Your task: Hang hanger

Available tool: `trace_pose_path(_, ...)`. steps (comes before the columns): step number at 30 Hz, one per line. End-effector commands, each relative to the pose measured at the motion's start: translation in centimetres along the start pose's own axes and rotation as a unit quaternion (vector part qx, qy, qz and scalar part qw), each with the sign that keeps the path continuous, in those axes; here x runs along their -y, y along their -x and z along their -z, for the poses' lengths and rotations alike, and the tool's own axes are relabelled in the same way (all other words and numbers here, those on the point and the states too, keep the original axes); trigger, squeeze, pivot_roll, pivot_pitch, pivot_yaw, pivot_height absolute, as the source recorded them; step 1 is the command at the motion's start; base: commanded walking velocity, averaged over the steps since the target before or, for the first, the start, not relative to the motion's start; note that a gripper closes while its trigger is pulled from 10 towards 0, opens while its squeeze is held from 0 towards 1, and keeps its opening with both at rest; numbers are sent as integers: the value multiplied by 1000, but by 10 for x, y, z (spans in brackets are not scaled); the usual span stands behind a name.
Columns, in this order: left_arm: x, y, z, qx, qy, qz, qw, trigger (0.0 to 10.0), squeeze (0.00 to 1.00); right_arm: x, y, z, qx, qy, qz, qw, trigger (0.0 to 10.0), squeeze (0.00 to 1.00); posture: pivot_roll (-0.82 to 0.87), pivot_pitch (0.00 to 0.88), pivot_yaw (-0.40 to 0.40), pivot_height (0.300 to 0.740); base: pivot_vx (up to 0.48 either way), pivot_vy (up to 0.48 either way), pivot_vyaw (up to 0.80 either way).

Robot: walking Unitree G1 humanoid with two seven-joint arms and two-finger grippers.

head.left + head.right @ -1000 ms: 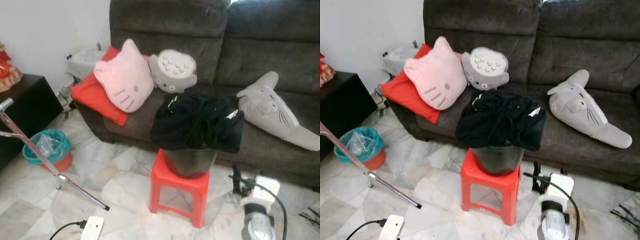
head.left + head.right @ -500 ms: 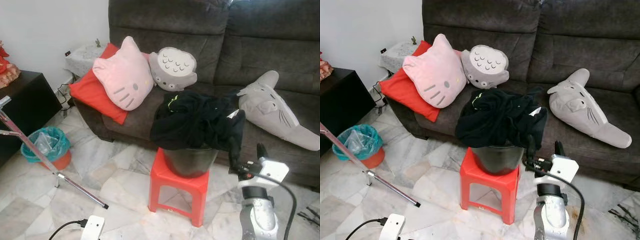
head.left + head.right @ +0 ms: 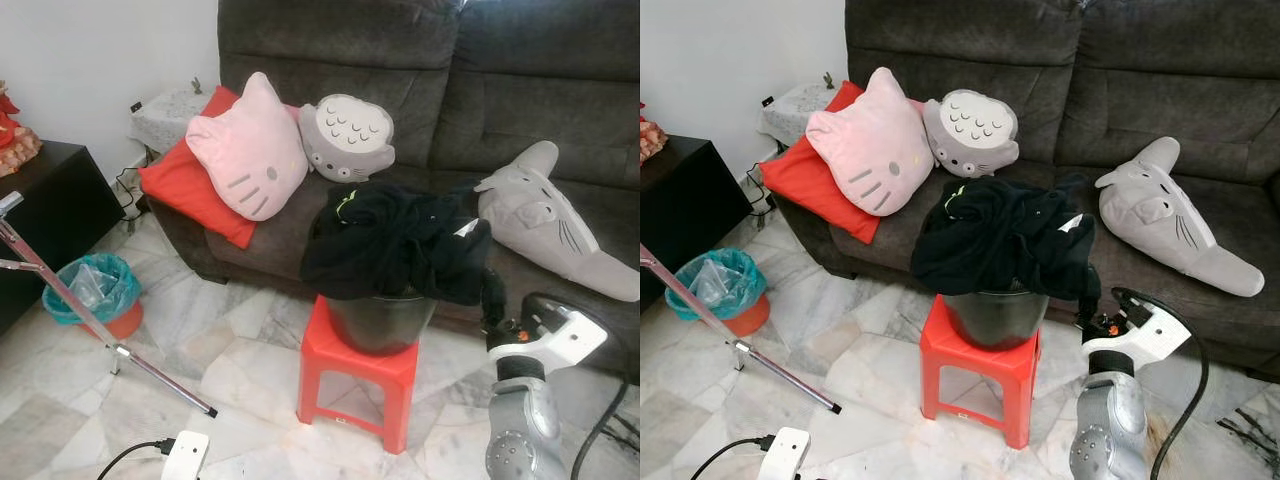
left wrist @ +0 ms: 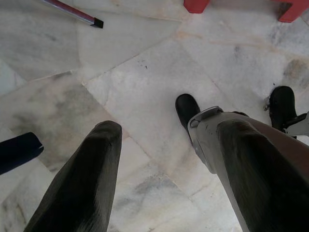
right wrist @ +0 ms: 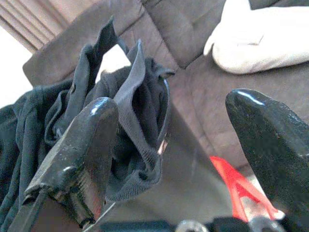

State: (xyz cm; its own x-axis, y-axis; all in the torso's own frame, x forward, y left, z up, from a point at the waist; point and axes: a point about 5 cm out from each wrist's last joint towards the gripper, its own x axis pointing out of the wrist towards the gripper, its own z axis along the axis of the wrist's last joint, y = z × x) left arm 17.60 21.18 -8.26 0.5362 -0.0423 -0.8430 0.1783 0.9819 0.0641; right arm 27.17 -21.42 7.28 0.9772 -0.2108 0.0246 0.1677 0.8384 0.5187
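Observation:
A heap of black clothes (image 3: pixel 395 245) spills over a black bucket (image 3: pixel 378 320) standing on a red plastic stool (image 3: pixel 358 375) in front of the dark sofa (image 3: pixel 540 90). My right gripper (image 3: pixel 1100 305) is raised beside the heap's right edge, open, with nothing between its fingers. In the right wrist view the gripper (image 5: pixel 174 101) faces folds of the black cloth (image 5: pixel 130 121), with the stool's red corner (image 5: pixel 231 186) below. My left gripper (image 4: pixel 169 130) hangs open over the marble floor (image 4: pixel 130 87).
On the sofa lie a pink cat cushion (image 3: pixel 248 150), a red pillow (image 3: pixel 185 190), a grey round plush (image 3: pixel 345 135) and a long grey plush (image 3: pixel 555 225). A slanted metal pole (image 3: pixel 70 300), a teal-lined bin (image 3: pixel 88 295) and the white housing of my left gripper are at the left.
My right arm has risen from near the floor to the right side of the clothes heap. The clothes, bucket and stool have not moved.

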Motion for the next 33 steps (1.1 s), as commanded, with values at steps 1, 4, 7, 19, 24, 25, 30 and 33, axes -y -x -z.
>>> trace_pose_path(1,-4,1,1,-3,-2,-6,1000,10000,0,-2,-4,4,-17,-1,-3,1000,10000,0,-88,0,66,740,0,0,0)
trace_pose_path(4,-3,1,2,-3,-2,-5,1000,10000,0,-5,-10,8,-36,4,-5,999,10000,0,-82,0,65,740,0,0,0)
trace_pose_path(7,-4,1,2,-3,-1,-6,1000,10000,0,-13,-16,9,-45,5,-25,999,10000,0,-81,0,66,740,0,0,0)
trace_pose_path(19,-4,1,2,-3,-1,-6,1000,10000,0,-11,-35,11,-66,-6,0,998,10000,0,-76,0,65,740,0,0,0)
trace_pose_path(24,-4,1,1,-2,-1,-7,1000,10000,0,-13,-36,14,-72,-6,2,997,10000,0,-74,0,66,740,0,0,0)
trace_pose_path(25,-4,1,1,-2,-1,-7,1000,10000,0,-13,-36,14,-72,-6,2,997,10000,0,-74,0,66,740,0,0,0)
trace_pose_path(30,-4,1,1,-2,-1,-6,1000,10000,0,-8,-34,20,-82,3,13,997,1059,0,-75,0,66,740,0,0,0)
trace_pose_path(33,-4,1,1,-2,-1,-6,1000,10000,0,-3,-33,17,-72,5,29,997,8118,0,-75,0,66,740,0,0,0)
